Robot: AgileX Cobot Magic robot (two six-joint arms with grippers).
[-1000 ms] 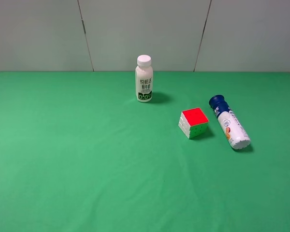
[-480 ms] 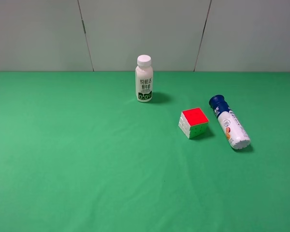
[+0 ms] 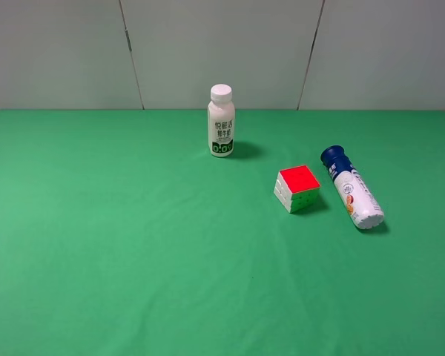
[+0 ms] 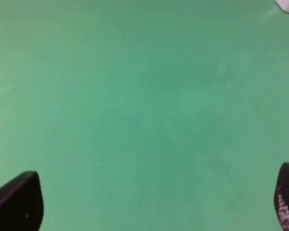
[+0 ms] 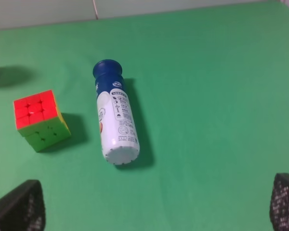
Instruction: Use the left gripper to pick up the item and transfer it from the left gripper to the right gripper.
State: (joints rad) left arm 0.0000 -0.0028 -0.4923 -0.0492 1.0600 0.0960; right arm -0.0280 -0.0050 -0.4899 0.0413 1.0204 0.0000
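The left gripper [image 4: 149, 202] is seen with fingers spread wide over bare green cloth [image 3: 119, 245], holding nothing. The white bottle [image 3: 221, 121] stands upright left of the cube [image 3: 297, 188]; the tube [image 3: 352, 188] lies just beside it. A misjudged approach could knock either neighbour. The right gripper [image 5: 154, 204] is likewise wide and empty.

Bright, even light falls on the green counter [image 3: 133, 245]. Short soft shadows lie toward three to four o'clock of the bottle [image 3: 221, 121], cube [image 3: 297, 188] and tube [image 3: 351, 188] in the high view. That view is sharp and glare-free; the left wrist picture is hazy, its finger edges soft.
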